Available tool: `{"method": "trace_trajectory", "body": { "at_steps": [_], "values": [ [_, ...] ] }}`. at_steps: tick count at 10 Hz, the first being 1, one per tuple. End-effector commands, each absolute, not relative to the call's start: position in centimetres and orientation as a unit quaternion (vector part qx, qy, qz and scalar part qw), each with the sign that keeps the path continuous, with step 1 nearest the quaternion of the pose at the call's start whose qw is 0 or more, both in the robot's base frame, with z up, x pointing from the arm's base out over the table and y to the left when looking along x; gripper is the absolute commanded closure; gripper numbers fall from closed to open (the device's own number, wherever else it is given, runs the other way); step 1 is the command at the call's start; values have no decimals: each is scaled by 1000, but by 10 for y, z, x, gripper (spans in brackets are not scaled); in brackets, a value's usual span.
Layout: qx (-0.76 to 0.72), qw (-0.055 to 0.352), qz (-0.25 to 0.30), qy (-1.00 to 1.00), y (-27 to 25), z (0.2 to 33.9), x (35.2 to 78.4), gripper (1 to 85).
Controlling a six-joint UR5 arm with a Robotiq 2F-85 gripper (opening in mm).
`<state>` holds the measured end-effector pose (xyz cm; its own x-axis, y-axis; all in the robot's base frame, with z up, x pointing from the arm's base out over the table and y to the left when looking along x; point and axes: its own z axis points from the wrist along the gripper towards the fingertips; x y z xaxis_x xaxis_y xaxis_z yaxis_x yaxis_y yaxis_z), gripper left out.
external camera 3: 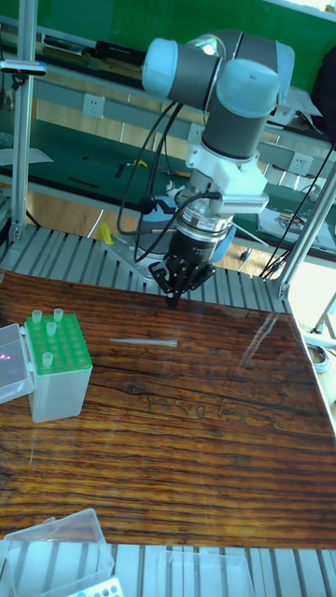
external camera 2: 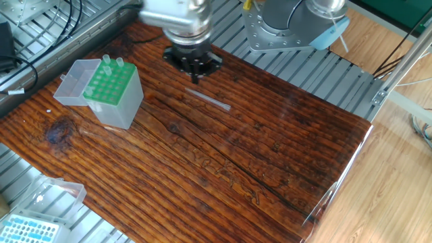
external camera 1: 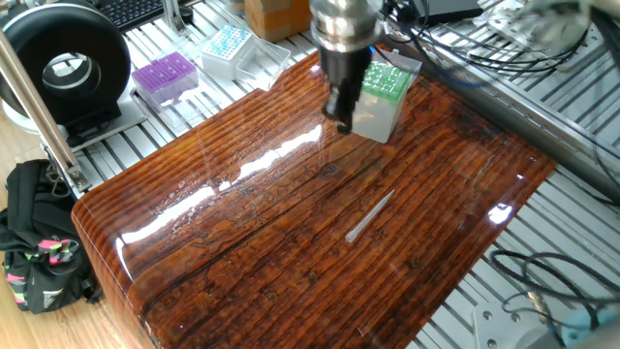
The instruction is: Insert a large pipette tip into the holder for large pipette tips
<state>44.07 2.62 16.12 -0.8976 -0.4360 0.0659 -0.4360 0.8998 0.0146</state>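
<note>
The large pipette tip (external camera 1: 370, 215) (external camera 2: 208, 100) (external camera 3: 145, 342) lies flat on the wooden table, a thin translucent cone. The holder for large pipette tips (external camera 1: 380, 89) (external camera 2: 111, 94) (external camera 3: 58, 368) is a white box with a green grid top, its lid hinged open, and four tips stand in it. My gripper (external camera 1: 340, 118) (external camera 2: 196, 75) (external camera 3: 175, 298) points down above the table, between the holder and the lying tip. Its fingers look pressed together with nothing in them. It hangs close to the thick end of the tip without touching it.
A purple-topped box (external camera 1: 165, 76) and a blue-topped clear box (external camera 1: 228, 44) (external camera 2: 30, 229) stand off the table on the slotted metal frame. A black round device (external camera 1: 66, 66), a black bag (external camera 1: 39, 242) and cables (external camera 1: 523, 58) border the table. The robot base (external camera 2: 290, 27) is bolted behind it.
</note>
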Motion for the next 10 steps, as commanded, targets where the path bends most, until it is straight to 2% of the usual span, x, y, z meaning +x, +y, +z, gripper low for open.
{"method": "trace_trajectory", "body": {
  "at_steps": [1,2,4,6,8,9,10],
  "values": [
    [269,4,10,-963,40,141,421,847],
    [291,-7,25,-956,42,137,422,847],
    [334,1,44,-942,53,135,414,847],
    [366,-3,33,-930,81,139,413,847],
    [389,3,14,-921,105,127,404,847],
    [390,14,21,-921,104,116,393,617],
    [406,33,10,-913,107,112,380,577]
  ]
}}
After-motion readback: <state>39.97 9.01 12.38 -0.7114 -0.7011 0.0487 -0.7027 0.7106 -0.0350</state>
